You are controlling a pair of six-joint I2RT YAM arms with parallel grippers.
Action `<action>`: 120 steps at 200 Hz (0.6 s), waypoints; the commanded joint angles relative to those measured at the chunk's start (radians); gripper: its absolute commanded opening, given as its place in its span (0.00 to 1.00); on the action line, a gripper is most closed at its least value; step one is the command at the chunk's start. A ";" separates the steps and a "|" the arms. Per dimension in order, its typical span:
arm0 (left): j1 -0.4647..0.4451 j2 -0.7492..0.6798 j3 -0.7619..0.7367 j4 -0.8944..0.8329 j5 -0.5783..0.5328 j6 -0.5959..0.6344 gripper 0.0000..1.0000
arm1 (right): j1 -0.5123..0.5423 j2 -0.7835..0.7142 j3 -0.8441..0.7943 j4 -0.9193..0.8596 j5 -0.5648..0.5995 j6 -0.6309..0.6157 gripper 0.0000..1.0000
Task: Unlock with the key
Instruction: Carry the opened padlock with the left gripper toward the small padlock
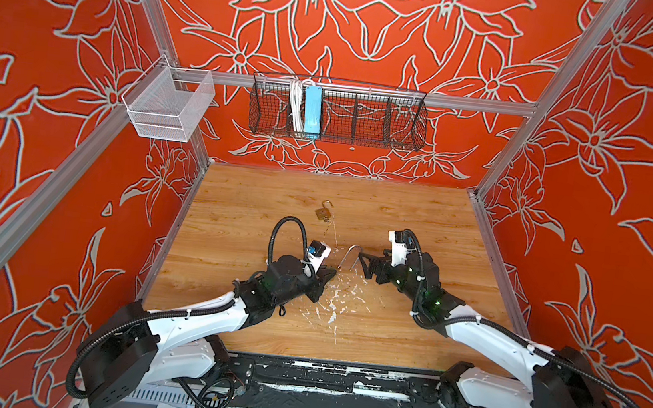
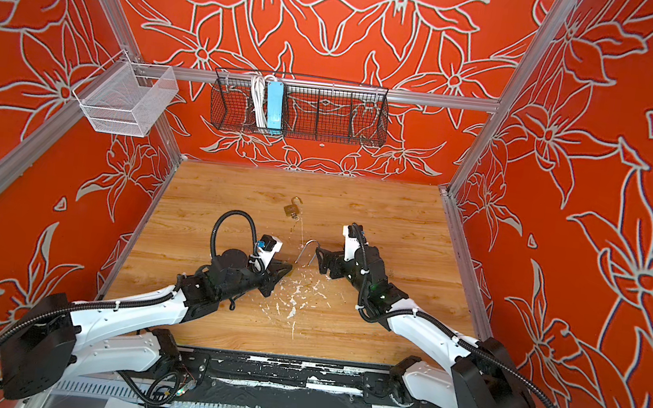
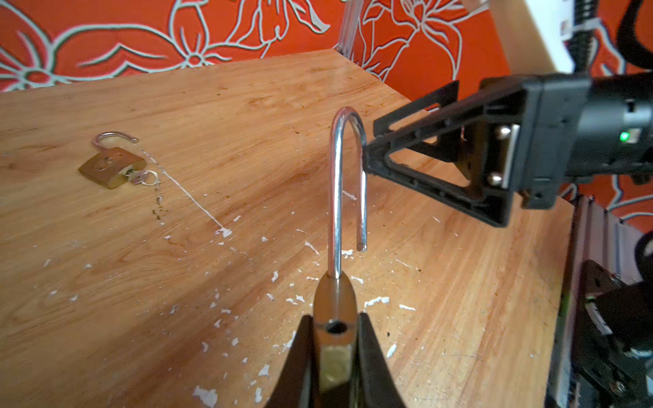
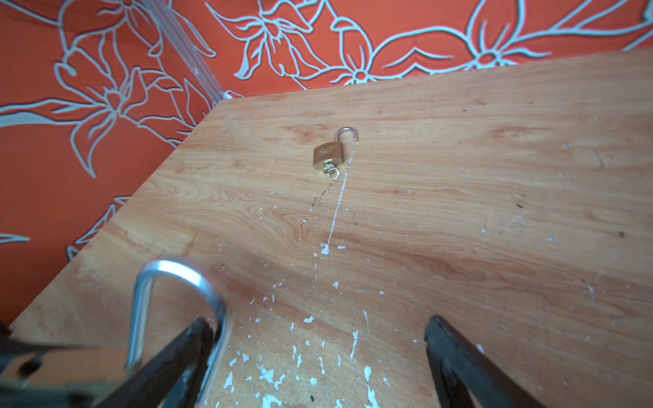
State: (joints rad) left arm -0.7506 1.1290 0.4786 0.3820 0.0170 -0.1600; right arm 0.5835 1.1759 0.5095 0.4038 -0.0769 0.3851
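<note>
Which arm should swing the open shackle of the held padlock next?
Right, probably. The right gripper is open, with one finger at the shackle, whose free end is already out. The left gripper is shut on the padlock at its brass body, so it can only steady it.

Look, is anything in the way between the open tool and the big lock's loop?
Nothing visible. The right tool is open, one finger against the loop of the big lock that the left tool holds. The small lock lies farther off.
</note>
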 commanded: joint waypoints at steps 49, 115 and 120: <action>0.084 -0.039 0.065 -0.030 -0.059 -0.120 0.00 | -0.003 -0.304 -0.207 0.172 0.109 -0.087 0.98; 0.237 0.051 0.053 0.070 0.291 -0.217 0.00 | -0.004 -0.135 -0.128 0.176 -0.031 -0.121 0.98; 0.238 0.059 0.054 0.076 0.306 -0.212 0.00 | -0.001 -0.096 -0.106 0.178 -0.089 -0.130 0.98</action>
State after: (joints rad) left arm -0.5255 1.1591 0.4976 0.3294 0.1619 -0.3416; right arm 0.5800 0.9344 0.2966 0.5640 0.0490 0.3088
